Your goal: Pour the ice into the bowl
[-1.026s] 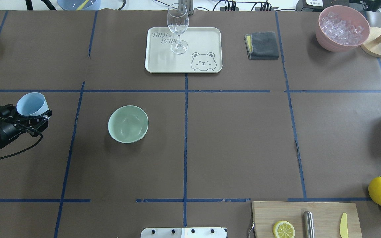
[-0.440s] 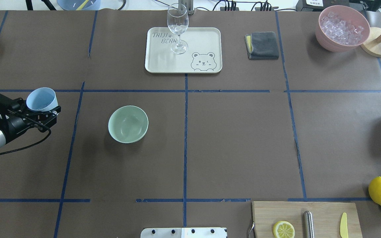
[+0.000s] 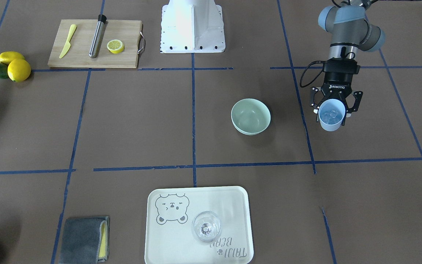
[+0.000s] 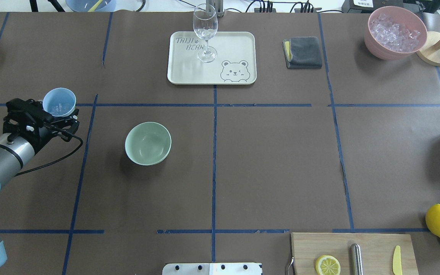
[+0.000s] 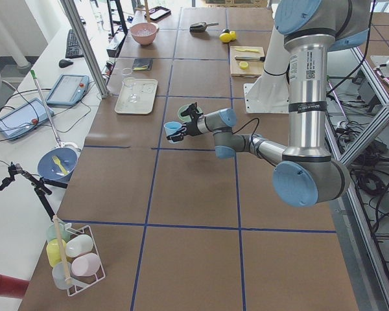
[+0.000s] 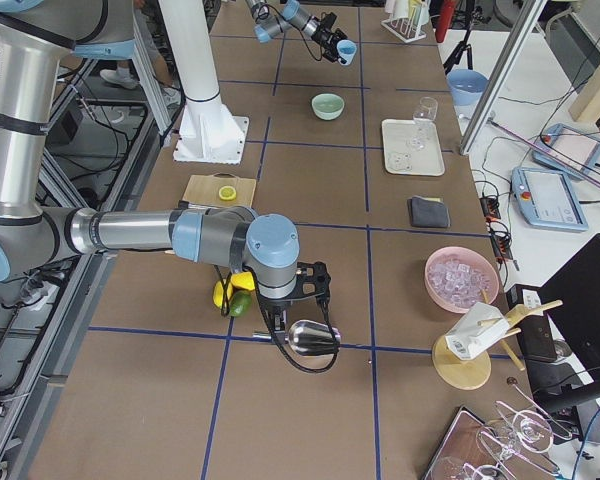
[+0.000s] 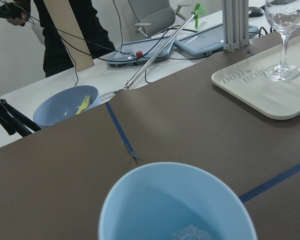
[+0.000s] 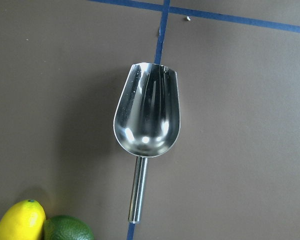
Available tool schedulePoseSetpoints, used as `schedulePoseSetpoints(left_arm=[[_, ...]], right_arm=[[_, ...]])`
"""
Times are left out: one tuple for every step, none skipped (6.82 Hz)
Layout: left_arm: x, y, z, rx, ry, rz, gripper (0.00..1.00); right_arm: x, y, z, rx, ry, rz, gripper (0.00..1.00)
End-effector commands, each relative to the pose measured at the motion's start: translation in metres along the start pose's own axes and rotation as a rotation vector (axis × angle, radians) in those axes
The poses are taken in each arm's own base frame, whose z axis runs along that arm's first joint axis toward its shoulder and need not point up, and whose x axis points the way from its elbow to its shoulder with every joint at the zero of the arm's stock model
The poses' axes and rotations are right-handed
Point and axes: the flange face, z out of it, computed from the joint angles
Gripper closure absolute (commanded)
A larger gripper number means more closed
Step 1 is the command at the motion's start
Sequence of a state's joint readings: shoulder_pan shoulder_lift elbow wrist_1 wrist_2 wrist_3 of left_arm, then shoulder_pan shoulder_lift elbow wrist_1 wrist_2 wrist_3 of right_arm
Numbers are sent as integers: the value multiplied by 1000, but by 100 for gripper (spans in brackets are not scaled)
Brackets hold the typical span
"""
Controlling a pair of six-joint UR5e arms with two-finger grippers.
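While the left gripper clamps its 2 fingers on either side of the light blue cup, the cup's mouth faces up and the ice sits low inside it, a small cluster of clear cubes. From the left wrist view I see the cup's rim and a glint of ice at the bottom. The mint-green bowl stands upright on the brown table, apart from the cup and toward the middle of the table, with a blue tape line running between them. Beyond the bowl, a wine glass stands on a cream tray.

At the far end, the right gripper hangs above a steel scoop that lies flat on the table, hollow side up, near a lemon and a lime. Whether its fingers are spread or closed, I cannot tell.
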State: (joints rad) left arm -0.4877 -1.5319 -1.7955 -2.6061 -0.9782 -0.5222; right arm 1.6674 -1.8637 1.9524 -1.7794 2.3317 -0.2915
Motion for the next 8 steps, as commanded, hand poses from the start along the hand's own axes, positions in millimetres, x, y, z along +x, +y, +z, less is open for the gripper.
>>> schedulePoseSetpoints(left_arm=[[67, -17, 7, 10, -108, 175, 100], [101, -33, 14, -29, -128, 231, 100], [132, -35, 18, -70, -162, 310, 100], [140, -36, 16, -83, -192, 424, 100], [145, -33, 11, -76, -218, 579, 100], [148, -33, 9, -82, -217, 687, 100], [153, -29, 6, -81, -224, 768, 100], [157, -27, 5, -92, -218, 862, 100]], right_arm=[[0, 0, 0, -1, 0, 1, 0], [0, 0, 0, 0, 0, -2, 0], [0, 0, 0, 0, 2, -2, 0], [0, 0, 0, 0, 2, -2, 0], [0, -1, -1, 1, 2, -3, 0], [0, -1, 0, 0, 2, -2, 0], [0, -1, 0, 0, 2, -2, 0], [1, 0, 1, -1, 1, -2, 0]])
